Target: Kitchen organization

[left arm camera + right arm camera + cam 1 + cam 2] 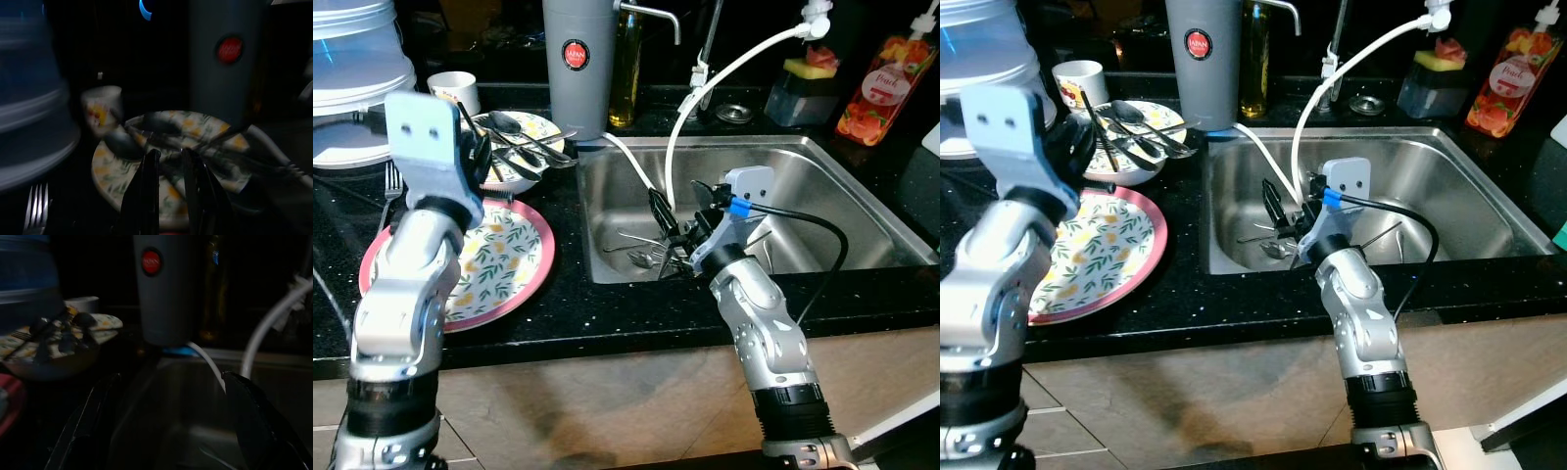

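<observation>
A floral bowl (530,129) holding several dark spoons (514,127) sits on the black counter, behind a pink-rimmed floral plate (509,259). My left gripper (478,147) hovers just in front of the bowl. In the left wrist view its fingers (149,191) lie close together with nothing seen between them, pointing at the spoons (122,144). My right gripper (680,220) hangs open above the steel sink (842,206), over loose cutlery (641,253) on the sink floor. The right wrist view shows its fingers (244,421) spread wide and empty.
A grey canister (578,64), oil bottle (626,69) and white cup (455,88) stand at the back. A white hose (724,73) droops into the sink. A fork (391,181) lies left of the plate. Stacked containers (352,88) are far left; a soap bottle (886,88) far right.
</observation>
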